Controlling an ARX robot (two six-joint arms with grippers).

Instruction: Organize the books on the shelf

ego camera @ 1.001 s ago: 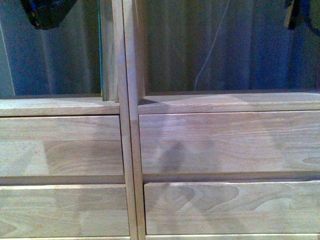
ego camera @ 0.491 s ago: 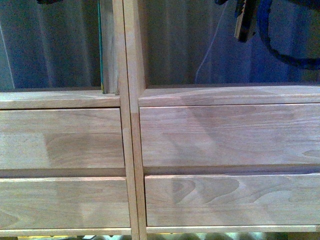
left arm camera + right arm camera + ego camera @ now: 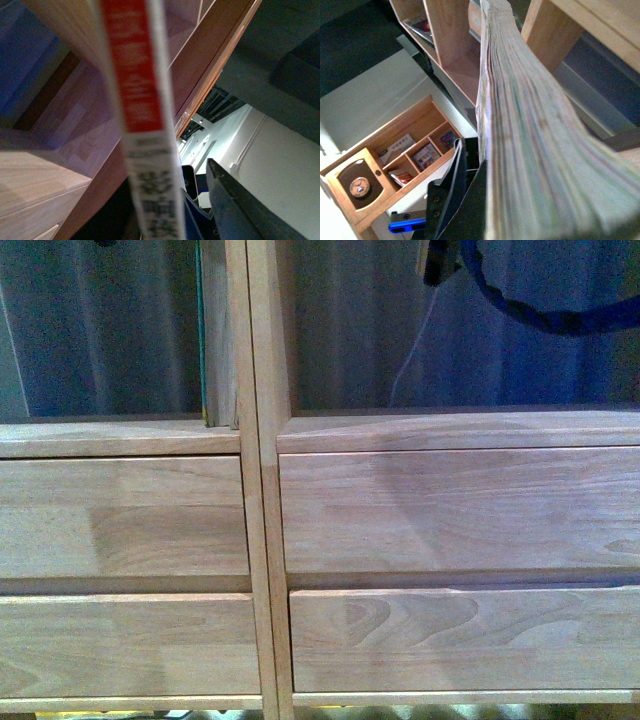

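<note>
The pale wood shelf (image 3: 440, 430) fills the front view, with open cubbies above plain drawer fronts (image 3: 450, 510). A slim teal-edged book (image 3: 201, 330) stands upright in the left cubby against the centre post. In the right wrist view my right gripper (image 3: 485, 210) is shut on a thick book (image 3: 530, 125), whose page edges run away from the camera. One dark finger (image 3: 465, 200) presses its side. In the left wrist view a red-and-white book spine (image 3: 140, 100) passes blurred between the open fingers of my left gripper (image 3: 192, 202). One dark finger (image 3: 240, 205) stands apart from the spine.
A dark piece of my right arm (image 3: 436, 264) and a looped blue cable (image 3: 540, 315) hang at the top of the right cubby. A darker wooden cabinet (image 3: 350, 170) with books in its compartments stands on the floor. A thin white cord (image 3: 410, 350) hangs behind the shelf.
In the front view the shelf has shifted slightly upward. My right arm has moved left across the top of the right cubby. The dark left arm has risen almost out of view.
</note>
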